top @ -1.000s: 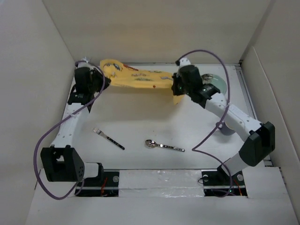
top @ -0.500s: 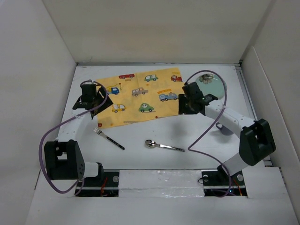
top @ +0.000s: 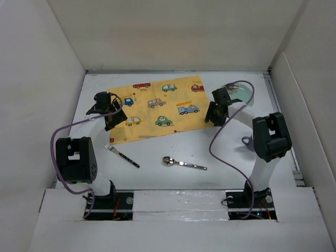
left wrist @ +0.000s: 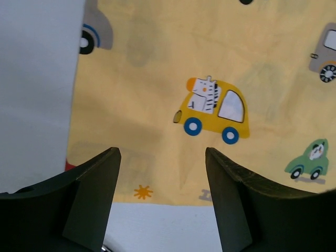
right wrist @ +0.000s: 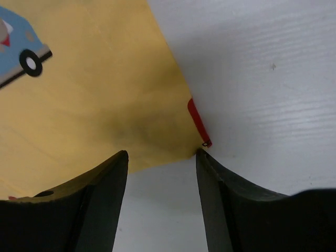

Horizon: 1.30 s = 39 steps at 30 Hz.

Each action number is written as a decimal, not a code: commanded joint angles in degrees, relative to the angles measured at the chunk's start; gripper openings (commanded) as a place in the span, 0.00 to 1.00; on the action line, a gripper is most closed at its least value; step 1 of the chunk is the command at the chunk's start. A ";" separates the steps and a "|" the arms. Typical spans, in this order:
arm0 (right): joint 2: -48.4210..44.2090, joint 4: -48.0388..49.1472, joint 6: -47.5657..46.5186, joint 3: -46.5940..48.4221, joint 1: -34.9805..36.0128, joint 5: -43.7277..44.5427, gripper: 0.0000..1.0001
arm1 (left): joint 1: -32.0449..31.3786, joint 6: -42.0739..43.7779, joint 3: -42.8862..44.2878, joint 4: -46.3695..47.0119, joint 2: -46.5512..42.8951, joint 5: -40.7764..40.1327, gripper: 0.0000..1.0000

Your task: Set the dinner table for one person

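Observation:
The yellow placemat (top: 157, 107) printed with cartoon vehicles lies flat on the white dinner table (top: 157, 149). My left gripper (top: 111, 116) hovers open over the mat's near left corner. In the left wrist view the left gripper (left wrist: 163, 157) has only the mat (left wrist: 157, 79) and its near edge between its fingers. My right gripper (top: 213, 114) is open at the mat's near right corner. In the right wrist view the right gripper (right wrist: 161, 155) frames that corner and its red tag (right wrist: 197, 122). Neither gripper holds anything.
A fork (top: 121, 155) and a spoon (top: 183, 164) lie on the table in front of the mat. A plate (top: 242, 93) sits at the far right, partly behind the right arm. White panels wall in the table at the left, right and back.
A second ago both grippers held the bunched placemat up at the far side. It now lies spread flat, both grippers have let go, and both arms have drawn back toward me.

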 commanded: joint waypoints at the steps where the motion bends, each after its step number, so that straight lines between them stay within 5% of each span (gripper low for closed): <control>1: 1.49 0.49 2.07 3.84 -0.52 -1.00 0.57 | -0.97 0.40 2.87 2.06 -1.39 4.09 0.62; 4: 3.07 -1.44 2.95 5.77 -1.04 -0.73 0.40 | -0.97 0.40 3.05 3.12 -1.83 7.08 0.60; 5: 3.86 -2.49 2.87 6.39 -1.04 -0.82 0.22 | -0.97 0.31 3.48 3.12 -1.83 7.96 0.60; 8: 4.31 -4.26 3.30 6.58 -1.57 -0.21 0.00 | -0.97 0.40 4.89 2.86 -2.36 8.32 0.59; 19: -11.58 -5.14 2.95 -9.14 -2.63 -1.07 0.00 | -0.97 0.22 3.94 1.45 -4.37 9.73 0.59; 29: -15.03 -5.75 4.18 -13.56 -3.15 -1.44 0.04 | -0.97 0.40 1.73 0.31 -6.23 9.46 0.58; 30: -15.12 -5.84 4.27 -13.38 -3.15 -2.13 0.07 | -0.97 0.40 2.08 0.05 -6.40 9.55 0.58; 34: -15.82 -9.00 2.69 -5.86 -3.15 -3.02 0.60 | -0.97 0.05 3.48 -0.39 -7.11 10.86 0.58; 37: -16.61 -9.89 1.99 1.97 -5.60 -2.32 0.64 | -0.97 -0.74 5.15 -0.57 -7.37 13.40 0.55; 38: -16.44 -9.54 2.16 3.48 -6.92 -2.58 0.61 | -0.97 -1.18 5.42 -0.40 -7.54 14.20 0.53; 39: -15.57 -7.62 3.12 4.63 -8.41 -2.84 0.45 | -0.97 -1.44 5.51 0.30 -7.55 15.25 0.39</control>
